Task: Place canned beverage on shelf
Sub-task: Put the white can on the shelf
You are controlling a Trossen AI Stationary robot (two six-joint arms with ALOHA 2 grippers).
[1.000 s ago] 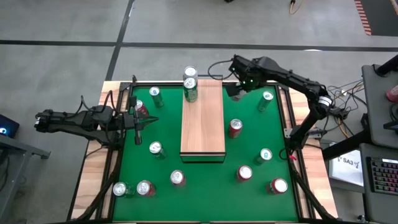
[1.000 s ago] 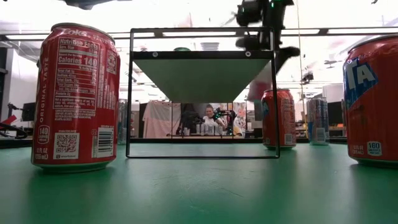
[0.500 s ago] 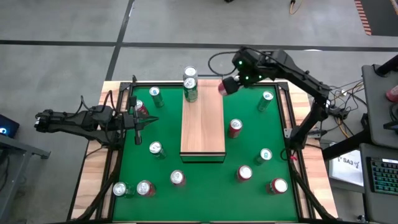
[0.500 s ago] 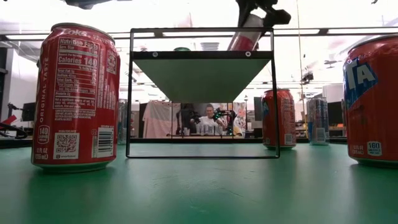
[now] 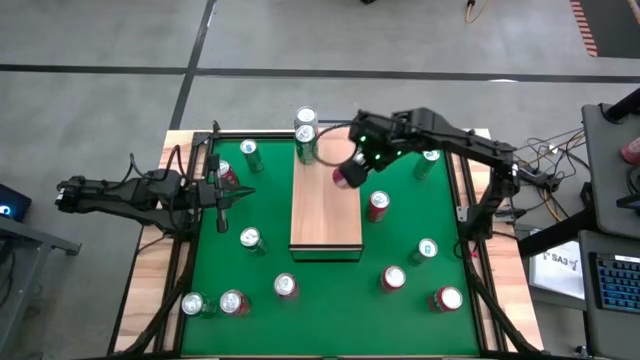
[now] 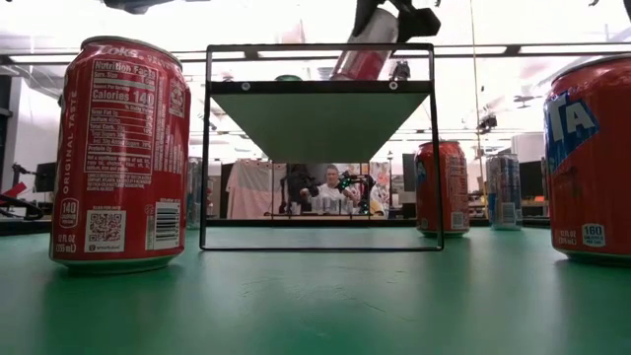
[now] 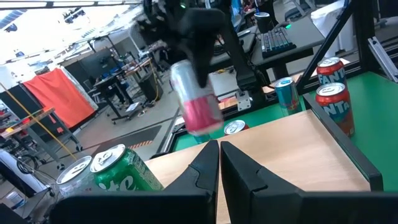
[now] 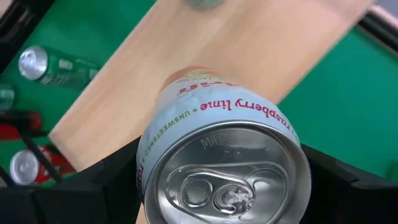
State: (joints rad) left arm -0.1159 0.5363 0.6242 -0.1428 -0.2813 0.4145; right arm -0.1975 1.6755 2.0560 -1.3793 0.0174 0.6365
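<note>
Now, right gripper [image 5: 352,168]: clamped on the can, one finger on each side of its body, high over the shelf.
Can [image 5: 346,175]: a pink and white raspberry lime drink, tilted in the grip, its top facing the wrist camera; it hangs in the air above the right part of the shelf, not touching the board.
Shelf [image 5: 325,200]: a long board of pale wood on a low dark frame, in the middle of the green tabletop [image 5: 260,210]; a green can [image 5: 307,148] already stands at its far end.
Left gripper [image 5: 222,205]: fingers pressed together, holding nothing, waiting at the left side of the tabletop, near the shelf.
Other cans: several red and green ones stand around the shelf on the tabletop.
Handling: I judge the can stiff but thin-walled, smooth and a little slippery; if full, rather heavy.
Where to hold: at the middle of the body, as now, with moderate force.
Risk: it is tilted, so it should come upright before release, or it may fall and roll.
</note>
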